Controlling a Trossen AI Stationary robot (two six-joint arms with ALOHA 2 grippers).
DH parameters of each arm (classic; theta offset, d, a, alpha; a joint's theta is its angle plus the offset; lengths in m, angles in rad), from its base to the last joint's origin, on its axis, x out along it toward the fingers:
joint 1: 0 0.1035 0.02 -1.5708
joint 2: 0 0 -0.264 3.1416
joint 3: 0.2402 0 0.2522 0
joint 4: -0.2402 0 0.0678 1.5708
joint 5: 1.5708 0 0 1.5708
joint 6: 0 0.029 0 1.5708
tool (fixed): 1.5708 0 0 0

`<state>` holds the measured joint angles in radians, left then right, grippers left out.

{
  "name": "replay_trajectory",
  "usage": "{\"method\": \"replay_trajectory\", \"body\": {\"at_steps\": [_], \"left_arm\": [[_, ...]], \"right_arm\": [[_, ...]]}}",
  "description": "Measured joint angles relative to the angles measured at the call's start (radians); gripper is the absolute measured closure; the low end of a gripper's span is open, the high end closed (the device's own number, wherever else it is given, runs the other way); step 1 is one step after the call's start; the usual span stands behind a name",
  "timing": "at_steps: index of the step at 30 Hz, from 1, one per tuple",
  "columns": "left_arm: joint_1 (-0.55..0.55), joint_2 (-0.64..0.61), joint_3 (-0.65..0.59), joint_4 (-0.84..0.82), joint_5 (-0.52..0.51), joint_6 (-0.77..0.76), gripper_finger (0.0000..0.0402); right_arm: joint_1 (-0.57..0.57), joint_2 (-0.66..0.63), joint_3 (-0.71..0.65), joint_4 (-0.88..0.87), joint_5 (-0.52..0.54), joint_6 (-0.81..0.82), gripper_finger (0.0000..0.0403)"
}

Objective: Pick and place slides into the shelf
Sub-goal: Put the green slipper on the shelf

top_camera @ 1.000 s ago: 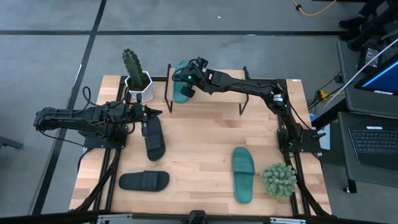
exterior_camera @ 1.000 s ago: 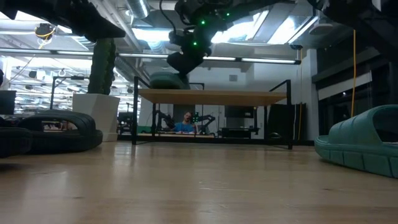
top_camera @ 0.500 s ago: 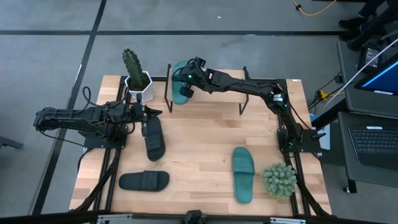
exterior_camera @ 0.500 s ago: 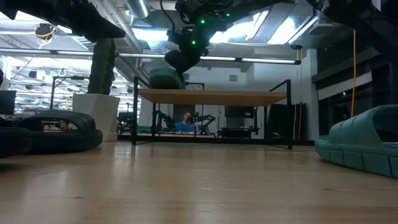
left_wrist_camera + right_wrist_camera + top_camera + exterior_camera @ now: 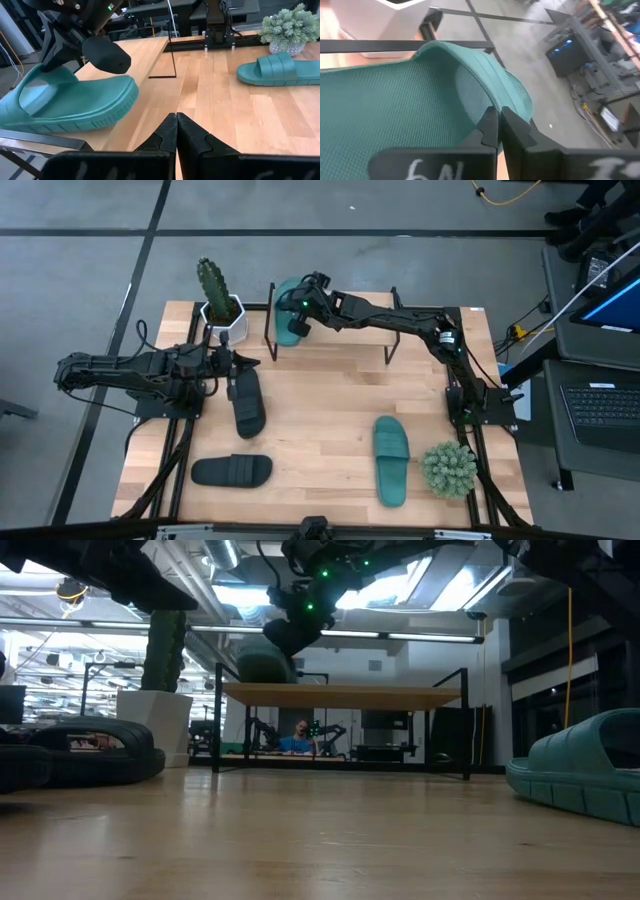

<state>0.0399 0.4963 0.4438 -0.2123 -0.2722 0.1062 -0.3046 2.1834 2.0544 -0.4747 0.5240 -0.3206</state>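
Teal slide (image 5: 291, 323) is held over the shelf (image 5: 340, 332) top at its left end, near the back edge of the desk (image 5: 320, 430). In the left wrist view the same slide (image 5: 65, 102) is held tilted, one end raised off the plank.

Right pincer (image 5: 301, 306) is clamped on that teal slide: the right wrist view shows the two dark fingers (image 5: 512, 132) drawn almost together, pinching the curved strap edge (image 5: 485, 85) between them. Narrow gap, only the strap's thickness. Right arm reaches long from its base at the desk's right side, stretched across the shelf top to the left end, wrist bent down over the slide. From the low view the pincer (image 5: 290, 635) hangs just above the shelf plank (image 5: 340, 695).

Second teal slide (image 5: 391, 459) lies on the desk at front right, beside a small bushy plant (image 5: 448, 469). One black slide (image 5: 248, 400) lies on the desk left of centre, lengthwise; the other black slide (image 5: 232, 471) lies crosswise at front left.

Left pincer (image 5: 240, 362) is fully closed, fingers (image 5: 172, 132) pressed tip to tip, holding nothing. It sits just beyond the upper end of the lengthwise black slide, left arm low and folded along the desk's left side. A potted cactus (image 5: 215, 295) in a white pot stands at the back left, beside the shelf.
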Motion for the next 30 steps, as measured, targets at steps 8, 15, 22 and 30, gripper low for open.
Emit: {"method": "replay_trajectory", "body": {"at_steps": [8, 15, 22, 30], "left_arm": [[0.0, 0.0, 0.0, 0.0, 0.0, 0.0, 0.0401], [0.0, 0.0, 0.0, 0.0, 0.0, 0.0, 0.0401], [0.0, 0.0, 0.0, 0.0, 0.0, 0.0, 0.0401], [0.0, 0.0, 0.0, 0.0, 0.0, 0.0, 0.0401]], "right_arm": [[0.0, 0.0, 0.0, 0.032, 0.003, -0.002, 0.0394], [0.0, 0.001, 0.0, 0.06, -0.001, -0.002, 0.0394], [-0.005, 0.015, 0.0, 0.057, -0.001, 0.001, 0.0394], [-0.01, 0.049, 0.0, 0.093, 0.008, 0.002, 0.0394]]}}
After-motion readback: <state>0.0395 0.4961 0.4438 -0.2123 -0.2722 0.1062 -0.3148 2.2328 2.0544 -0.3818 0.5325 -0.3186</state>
